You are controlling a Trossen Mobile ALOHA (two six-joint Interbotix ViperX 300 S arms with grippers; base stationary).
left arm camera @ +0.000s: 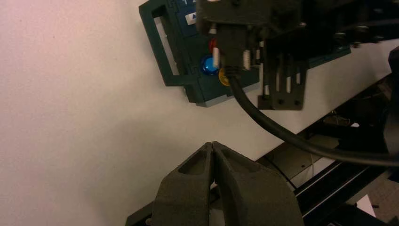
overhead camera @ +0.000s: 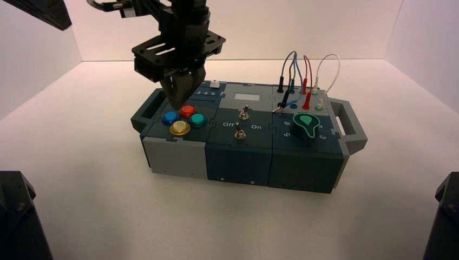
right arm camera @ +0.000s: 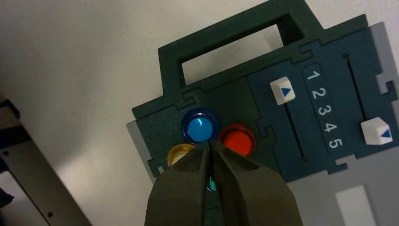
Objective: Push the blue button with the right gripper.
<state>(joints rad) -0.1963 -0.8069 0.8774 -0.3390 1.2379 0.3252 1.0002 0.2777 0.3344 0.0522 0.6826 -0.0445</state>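
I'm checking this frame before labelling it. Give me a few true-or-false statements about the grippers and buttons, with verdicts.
1. The right gripper hangs above the button cluster. True.
2. The right gripper is wide open. False: its fingers meet in a closed wedge.
3. The blue button sits next to the red button. True.
4. The right gripper's tip is centred on the blue button. False: in the right wrist view it points between the four buttons.
5. The left gripper is on the box. False: it is off to the side, shut.

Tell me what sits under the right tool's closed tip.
Under the right tool, shut, lies the button cluster: glossy blue button, red, yellow. The teal one is mostly covered in the wrist view.
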